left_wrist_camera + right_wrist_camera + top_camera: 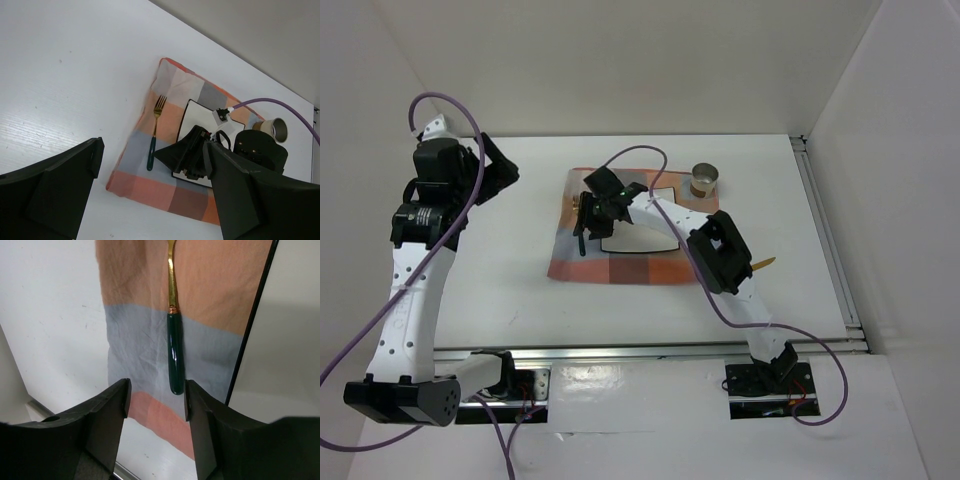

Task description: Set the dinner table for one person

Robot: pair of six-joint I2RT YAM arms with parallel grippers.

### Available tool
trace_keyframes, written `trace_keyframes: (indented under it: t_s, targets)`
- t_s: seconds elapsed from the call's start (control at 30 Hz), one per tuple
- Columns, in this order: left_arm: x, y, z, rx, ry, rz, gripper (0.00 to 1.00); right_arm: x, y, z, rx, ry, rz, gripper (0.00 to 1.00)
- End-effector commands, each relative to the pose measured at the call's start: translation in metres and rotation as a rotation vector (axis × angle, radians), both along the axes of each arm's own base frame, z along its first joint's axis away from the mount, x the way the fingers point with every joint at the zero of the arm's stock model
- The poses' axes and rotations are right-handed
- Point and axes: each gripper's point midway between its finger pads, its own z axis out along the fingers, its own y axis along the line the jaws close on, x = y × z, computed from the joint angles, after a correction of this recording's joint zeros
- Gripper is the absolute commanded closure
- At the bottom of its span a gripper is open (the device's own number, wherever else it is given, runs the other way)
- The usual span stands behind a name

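Observation:
The dinner table (510, 285) is a white tabletop carrying an orange, grey and blue checked mat (570, 262) with a square white plate (638, 240) on it. A fork (175, 352) with a gold neck and dark green handle lies flat on the mat's left side, to the left of the plate (192, 112). My right gripper (156, 400) hovers low over the handle's end, open; the fork (152, 142) rests free beside the right fingertip. Over the table's left side, my left gripper (150, 200) is open and holds nothing.
A small metal cup (704, 180) stands on the mat's far right corner. A thin gold piece (766, 263) pokes out from under the right arm on the table. A metal rail (650, 350) runs along the near edge, another (825, 230) along the right.

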Motion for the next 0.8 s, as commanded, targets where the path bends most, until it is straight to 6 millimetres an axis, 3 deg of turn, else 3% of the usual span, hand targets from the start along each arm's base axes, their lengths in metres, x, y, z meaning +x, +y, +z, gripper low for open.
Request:
trace_keyframes:
  t_s: [0.0, 0.03, 0.07, 0.13, 0.17, 0.2, 0.23, 0.27, 0.3, 0.33, 0.37, 0.4, 0.47, 0.5, 0.53, 0.6, 0.63, 0.77]
  targets:
    - [-0.002, 0.005, 0.007, 0.026, -0.027, 0.006, 0.0, 0.0, 0.004, 0.069, 0.056, -0.137, 0.012, 0.41]
    - [0.0, 0.005, 0.008, 0.026, -0.036, 0.006, 0.0, 0.001, 0.0, 0.076, 0.051, -0.151, -0.001, 0.41]
    - [0.001, 0.002, 0.01, 0.028, -0.044, -0.014, 0.0, 0.002, -0.003, 0.097, 0.063, -0.196, 0.004, 0.41]
    - [0.006, -0.015, 0.008, 0.026, -0.053, -0.129, 0.02, -0.001, -0.017, 0.109, 0.028, -0.226, -0.015, 0.41]
    - [0.01, -0.024, 0.002, 0.028, -0.034, -0.177, 0.02, 0.0, -0.033, 0.137, 0.02, -0.288, -0.054, 0.41]
    - [0.012, -0.03, 0.001, 0.031, -0.03, -0.205, 0.03, -0.001, -0.044, 0.145, 0.001, -0.318, -0.077, 0.39]
    - [0.017, -0.033, -0.013, 0.039, 0.017, -0.221, 0.03, -0.002, -0.072, 0.128, -0.082, -0.31, -0.13, 0.39]
    - [0.018, -0.038, -0.02, 0.045, 0.041, -0.24, 0.03, -0.011, -0.094, 0.153, -0.073, -0.339, -0.161, 0.39]
    - [0.021, -0.036, -0.024, 0.058, 0.054, -0.235, 0.03, -0.023, -0.122, 0.123, -0.145, -0.283, -0.183, 0.39]
    - [0.021, -0.039, -0.03, 0.057, 0.074, -0.244, 0.03, -0.022, -0.154, 0.117, -0.174, -0.257, -0.247, 0.39]
    - [0.023, -0.039, -0.033, 0.056, 0.083, -0.245, 0.03, -0.032, -0.181, 0.132, -0.166, -0.266, -0.292, 0.39]
    - [0.024, -0.04, -0.041, 0.055, 0.105, -0.245, 0.03, -0.043, -0.222, 0.097, -0.231, -0.181, -0.36, 0.39]
    - [0.027, -0.046, -0.042, 0.049, 0.09, -0.269, 0.03, -0.064, -0.263, 0.081, -0.263, -0.116, -0.422, 0.39]
    - [0.03, -0.049, -0.043, 0.036, 0.09, -0.274, 0.03, -0.074, -0.28, 0.088, -0.231, -0.107, -0.478, 0.39]
    - [0.029, -0.054, -0.043, 0.032, 0.089, -0.293, 0.03, -0.087, -0.311, 0.063, -0.268, -0.035, -0.542, 0.39]
    - [0.034, -0.059, -0.048, 0.032, 0.1, -0.306, 0.03, -0.102, -0.337, 0.057, -0.249, 0.01, -0.628, 0.39]
    - [0.034, -0.059, -0.048, 0.032, 0.1, -0.306, 0.03, -0.109, -0.363, 0.041, -0.272, 0.063, -0.7, 0.39]
    - [0.035, -0.058, -0.058, 0.038, 0.112, -0.285, 0.02, -0.108, -0.407, 0.021, -0.246, 0.145, -0.833, 0.4]
